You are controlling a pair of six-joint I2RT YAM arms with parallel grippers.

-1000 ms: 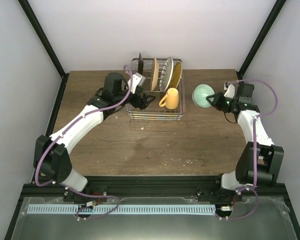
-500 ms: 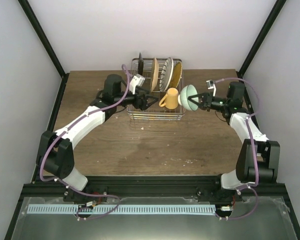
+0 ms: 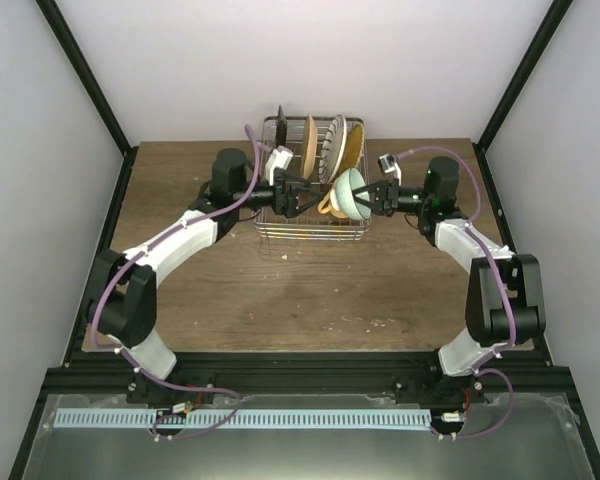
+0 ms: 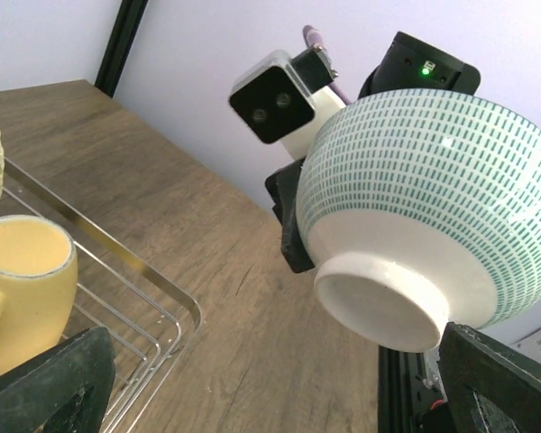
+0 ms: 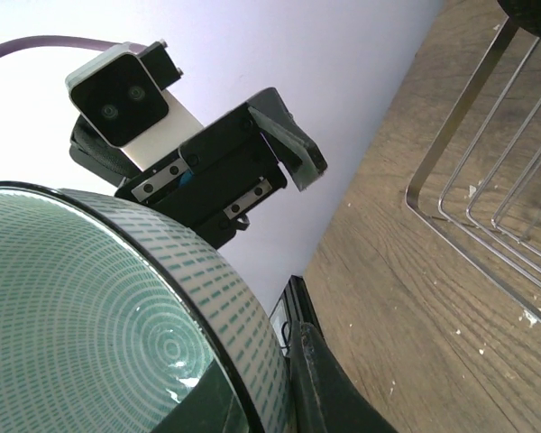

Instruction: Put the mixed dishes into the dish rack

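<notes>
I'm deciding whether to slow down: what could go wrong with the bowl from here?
The right jaws pinch the mint-green bowl only by its rim, tilted in mid-air; it could slip onto the dish rack. It hangs close to the yellow mug; lowering may knock it. The left jaws stand open near the bowl; a collision is possible.

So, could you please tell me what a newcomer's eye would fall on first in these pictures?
The mint-green bowl stands out first, held on its side in the air by the right gripper at the dish rack's right edge. The left gripper faces it, open and empty, near the yellow mug. Several plates stand upright at the rack's back.
</notes>
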